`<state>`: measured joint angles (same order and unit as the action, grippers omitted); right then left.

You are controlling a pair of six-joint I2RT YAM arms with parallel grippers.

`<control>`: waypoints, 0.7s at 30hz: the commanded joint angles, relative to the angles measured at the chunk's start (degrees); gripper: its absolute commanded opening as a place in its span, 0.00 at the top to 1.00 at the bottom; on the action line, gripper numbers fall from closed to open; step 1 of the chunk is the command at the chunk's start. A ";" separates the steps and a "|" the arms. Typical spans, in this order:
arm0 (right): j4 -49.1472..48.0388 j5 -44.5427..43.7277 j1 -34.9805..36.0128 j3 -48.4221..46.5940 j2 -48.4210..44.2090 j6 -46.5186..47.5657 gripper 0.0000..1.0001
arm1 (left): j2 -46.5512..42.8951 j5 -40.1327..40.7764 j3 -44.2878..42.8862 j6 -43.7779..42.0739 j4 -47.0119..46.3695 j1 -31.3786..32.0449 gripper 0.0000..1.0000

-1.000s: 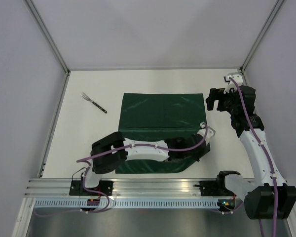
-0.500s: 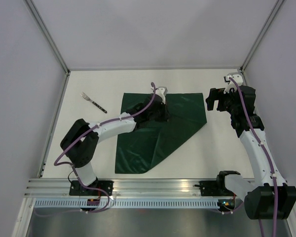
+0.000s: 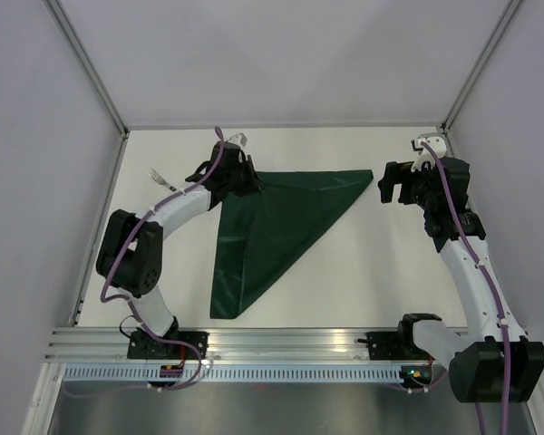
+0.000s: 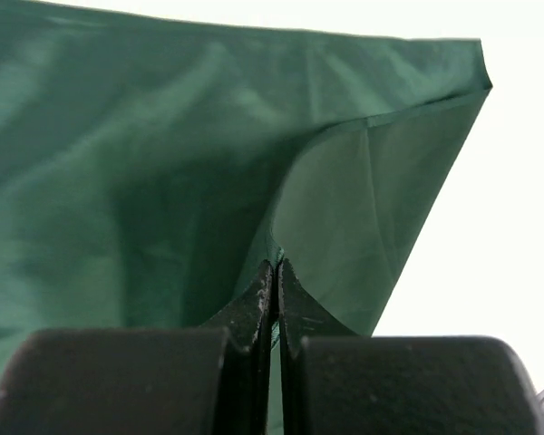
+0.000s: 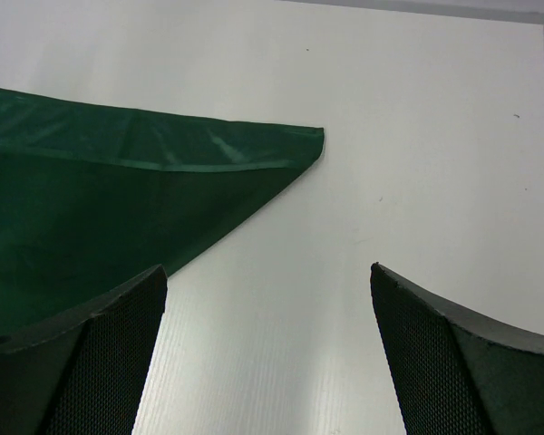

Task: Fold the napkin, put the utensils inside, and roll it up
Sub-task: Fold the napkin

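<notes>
Napkin (image 3: 272, 227) lies folded in a triangle on your tabletop (image 3: 390, 272), its near-right corner clamped in your left claw (image 4: 276, 272), arm reaching far forward. Your right claw (image 5: 267, 270) hovers, spread apart, beside the right tip.

Free passage is offered over bare table (image 3: 394, 272) at 4 o'clock of the napkin (image 3: 272, 217); 9 o'clock is blocked by the left arm (image 3: 177, 207) and fork (image 3: 154, 175).

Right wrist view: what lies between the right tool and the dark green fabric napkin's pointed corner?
Only bare white table lies between the open right tool and the corner of the dark green fabric napkin; the right wrist view shows it plainly.
</notes>
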<state>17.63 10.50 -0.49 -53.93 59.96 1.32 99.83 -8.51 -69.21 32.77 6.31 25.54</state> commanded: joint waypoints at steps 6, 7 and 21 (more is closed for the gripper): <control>-0.40 -0.31 0.05 -1.53 -0.55 0.00 0.02 | 3.96 -6.16 -7.08 0.01 3.10 -6.02 0.98; -0.40 -0.31 0.05 -1.61 -0.55 -0.09 0.02 | 4.14 -6.25 -7.78 -0.08 3.36 -6.46 0.98; -0.31 -0.22 0.14 -1.53 -1.08 0.08 0.02 | 8.27 -8.19 -12.97 -0.70 6.09 -11.30 0.98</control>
<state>17.63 10.50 -0.49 -53.93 59.94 1.34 107.18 -14.68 -79.46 32.73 11.16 15.25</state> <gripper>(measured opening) 0.979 0.030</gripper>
